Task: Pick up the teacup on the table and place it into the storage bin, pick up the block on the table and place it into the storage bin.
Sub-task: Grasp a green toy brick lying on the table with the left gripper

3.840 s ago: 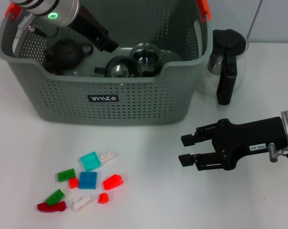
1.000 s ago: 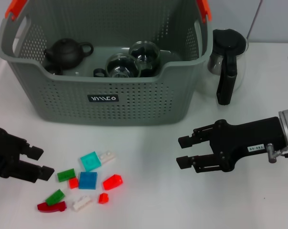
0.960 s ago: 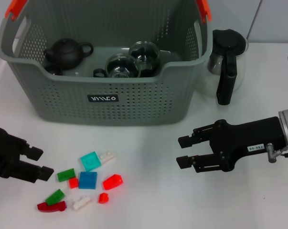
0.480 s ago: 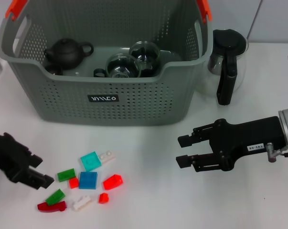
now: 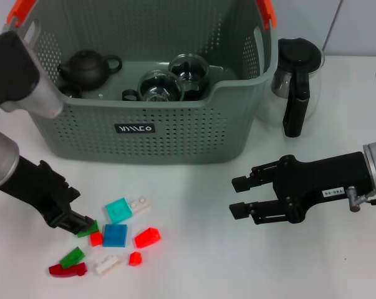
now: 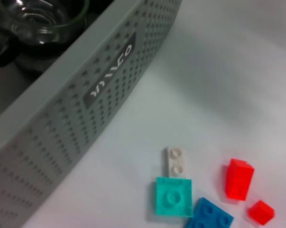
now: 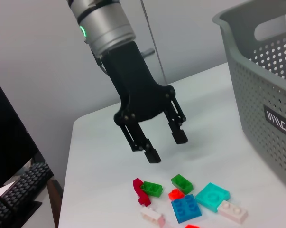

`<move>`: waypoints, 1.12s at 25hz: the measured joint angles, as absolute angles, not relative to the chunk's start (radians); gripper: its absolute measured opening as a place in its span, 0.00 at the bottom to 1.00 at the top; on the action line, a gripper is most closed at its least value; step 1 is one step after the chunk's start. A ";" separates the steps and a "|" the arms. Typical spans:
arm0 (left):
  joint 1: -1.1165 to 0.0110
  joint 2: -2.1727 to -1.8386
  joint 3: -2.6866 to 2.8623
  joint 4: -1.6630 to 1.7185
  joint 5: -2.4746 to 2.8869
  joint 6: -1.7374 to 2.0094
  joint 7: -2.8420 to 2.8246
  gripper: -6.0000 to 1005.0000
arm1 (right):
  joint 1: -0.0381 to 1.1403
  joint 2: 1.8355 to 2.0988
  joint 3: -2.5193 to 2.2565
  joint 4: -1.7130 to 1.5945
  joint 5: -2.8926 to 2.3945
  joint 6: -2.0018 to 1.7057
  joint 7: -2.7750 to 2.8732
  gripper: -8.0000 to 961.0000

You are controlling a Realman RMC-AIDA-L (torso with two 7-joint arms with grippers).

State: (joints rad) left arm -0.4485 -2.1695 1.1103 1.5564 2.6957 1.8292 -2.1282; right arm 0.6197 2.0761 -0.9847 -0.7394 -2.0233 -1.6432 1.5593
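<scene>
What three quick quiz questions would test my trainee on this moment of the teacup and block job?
1. True or false: the left gripper is shut on a block.
2. Which piece touches the teal square block? A) the red wedge B) the white plate C) the dark red curved piece
3. Fill in: the black teapot and the glass cups lie inside the ____.

Key:
1. False. Its fingers are open above the green blocks, holding nothing.
2. B, the white plate.
3. storage bin. The right gripper hangs open over the table, away from the blocks.
</scene>
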 joint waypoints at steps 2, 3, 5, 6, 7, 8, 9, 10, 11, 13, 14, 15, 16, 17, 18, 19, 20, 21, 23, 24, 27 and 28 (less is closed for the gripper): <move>-0.435 -2.170 1.145 1.558 2.700 1.800 -2.132 0.62 | 0.619 2.077 -0.985 -0.739 -2.023 -1.643 1.559 0.59; -0.429 -2.170 1.164 1.558 2.707 1.784 -2.137 0.62 | 0.618 2.077 -0.985 -0.739 -2.023 -1.643 1.560 0.59; -0.421 -2.170 1.198 1.555 2.730 1.759 -2.148 0.62 | 0.615 2.077 -0.984 -0.739 -2.023 -1.643 1.560 0.59; -0.415 -2.170 1.220 1.554 2.743 1.744 -2.156 0.62 | 0.615 2.077 -0.984 -0.739 -2.023 -1.643 1.561 0.59; -0.412 -2.170 1.231 1.554 2.747 1.735 -2.161 0.62 | 0.614 2.077 -0.983 -0.739 -2.023 -1.643 1.561 0.59; -0.409 -2.171 1.240 1.553 2.751 1.726 -2.165 0.62 | 0.614 2.077 -0.983 -0.739 -2.023 -1.643 1.561 0.59; -0.407 -2.171 1.252 1.551 2.756 1.716 -2.171 0.62 | 0.614 2.076 -0.983 -0.739 -2.023 -1.643 1.561 0.59; -0.405 -2.171 1.260 1.549 2.761 1.708 -2.176 0.62 | 0.614 2.076 -0.983 -0.738 -2.023 -1.643 1.561 0.59; -0.405 -2.172 1.270 1.544 2.770 1.700 -2.183 0.62 | 0.615 2.076 -0.983 -0.738 -2.023 -1.643 1.561 0.59; -0.403 -2.172 1.293 1.533 2.791 1.679 -2.202 0.62 | 0.615 2.076 -0.983 -0.738 -2.023 -1.643 1.561 0.59; -0.403 -2.172 1.317 1.524 2.810 1.663 -2.217 0.62 | 0.615 2.076 -0.983 -0.738 -2.023 -1.643 1.561 0.59; -0.402 -2.172 1.335 1.517 2.823 1.651 -2.228 0.62 | 0.615 2.076 -0.983 -0.738 -2.023 -1.643 1.559 0.59; -0.402 -2.172 1.351 1.512 2.835 1.642 -2.237 0.62 | 0.615 2.076 -0.983 -0.738 -2.023 -1.643 1.558 0.59; -0.401 -2.172 1.371 1.504 2.847 1.630 -2.245 0.62 | 0.615 2.076 -0.984 -0.738 -2.023 -1.643 1.558 0.59; -0.401 -2.172 1.386 1.498 2.853 1.623 -2.250 0.62 | 0.615 2.076 -0.984 -0.738 -2.023 -1.643 1.557 0.59; -0.400 -2.172 1.390 1.497 2.855 1.621 -2.252 0.62 | 0.615 2.075 -0.984 -0.738 -2.023 -1.643 1.557 0.59; -0.400 -2.172 1.395 1.495 2.856 1.619 -2.254 0.62 | 0.615 2.075 -0.984 -0.738 -2.023 -1.643 1.558 0.59; -0.401 -2.172 1.399 1.494 2.856 1.616 -2.257 0.62 | 0.615 2.075 -0.984 -0.738 -2.023 -1.643 1.558 0.59; -0.404 -2.172 1.401 1.489 2.856 1.616 -2.259 0.62 | 0.614 2.075 -0.983 -0.738 -2.023 -1.643 1.558 0.59; -0.405 -2.172 1.401 1.486 2.856 1.617 -2.260 0.62 | 0.614 2.076 -0.983 -0.738 -2.023 -1.643 1.558 0.59; -0.407 -2.172 1.411 1.473 2.856 1.617 -2.265 0.62 | 0.613 2.075 -0.983 -0.738 -2.023 -1.643 1.558 0.59; -0.407 -2.172 1.418 1.467 2.856 1.616 -2.269 0.62 | 0.613 2.075 -0.983 -0.738 -2.023 -1.643 1.558 0.59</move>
State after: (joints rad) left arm -0.4072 -2.1716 1.4180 1.4670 2.8563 1.6161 -2.2693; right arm 0.6127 2.0755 -0.9832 -0.7378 -2.0233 -1.6429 1.5578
